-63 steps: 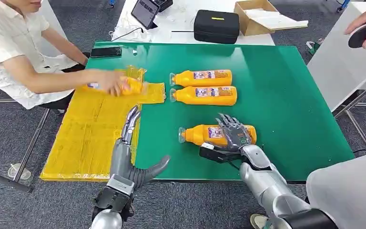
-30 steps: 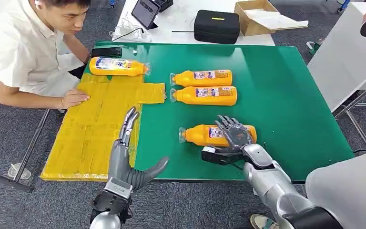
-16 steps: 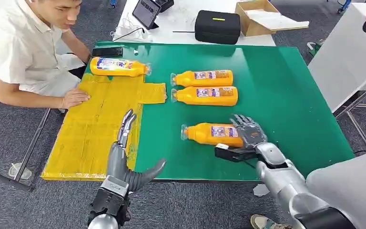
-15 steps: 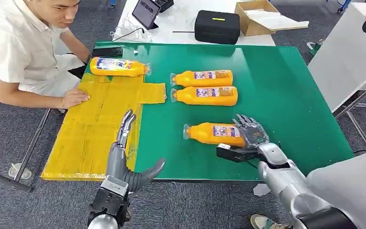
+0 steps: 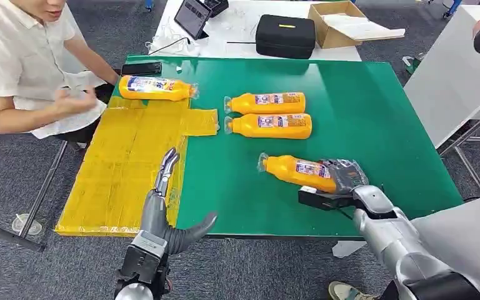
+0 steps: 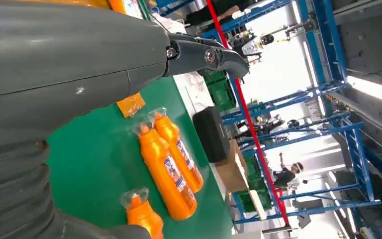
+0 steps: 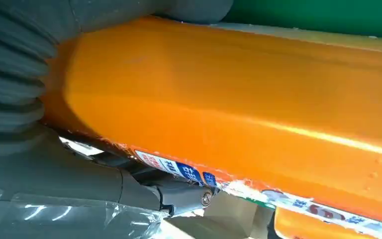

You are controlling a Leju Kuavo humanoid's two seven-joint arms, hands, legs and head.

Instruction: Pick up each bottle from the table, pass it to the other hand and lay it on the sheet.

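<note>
While right robot hand [image 5: 345, 177] grips bottle [image 5: 300, 172], wrist view shows its label [image 7: 179, 169].

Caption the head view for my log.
Right hand grips an orange bottle on the green table; left hand open.

- You have four orange bottles: one [image 5: 155, 87] by the top of the sheet, two [image 5: 265, 102] [image 5: 269, 125] side by side mid-bench, one [image 5: 297, 171] in the right hand [image 5: 345, 177].
- You have one yellow sheet [image 5: 122, 165].
- You have one green bench [image 5: 375, 119].
- You have two robot hands; the left hand [image 5: 162, 200] holds nothing.
</note>
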